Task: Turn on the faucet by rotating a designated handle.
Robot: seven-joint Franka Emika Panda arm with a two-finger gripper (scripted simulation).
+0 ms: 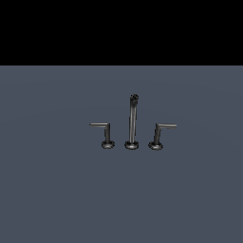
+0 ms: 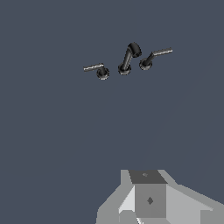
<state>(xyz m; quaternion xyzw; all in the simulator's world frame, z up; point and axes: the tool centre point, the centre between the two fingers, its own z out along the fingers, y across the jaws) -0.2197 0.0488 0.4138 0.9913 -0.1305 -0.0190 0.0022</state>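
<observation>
Approaching from well away, with finger state indeterminable from the gripper [image 2: 151, 199] body at the wrist frame's bottom, you risk hitting the twin lever [image 1: 160, 135] or spout [image 1: 132, 121] instead of the designated handle [image 1: 105, 133], left of centre in the exterior frame.

Faucet [image 1: 132, 124] sits on the floor [image 1: 57, 190], three bases in a row. Spout [image 1: 132, 121] in the middle. Straight-post handle [image 1: 107, 133] on the exterior view's left, arm pointing away from spout. Leaning-post handle [image 1: 159, 135] on the exterior view's right, arm also pointing outward. Gripper [image 2: 146, 201] well apart from all three, touching nothing.
</observation>
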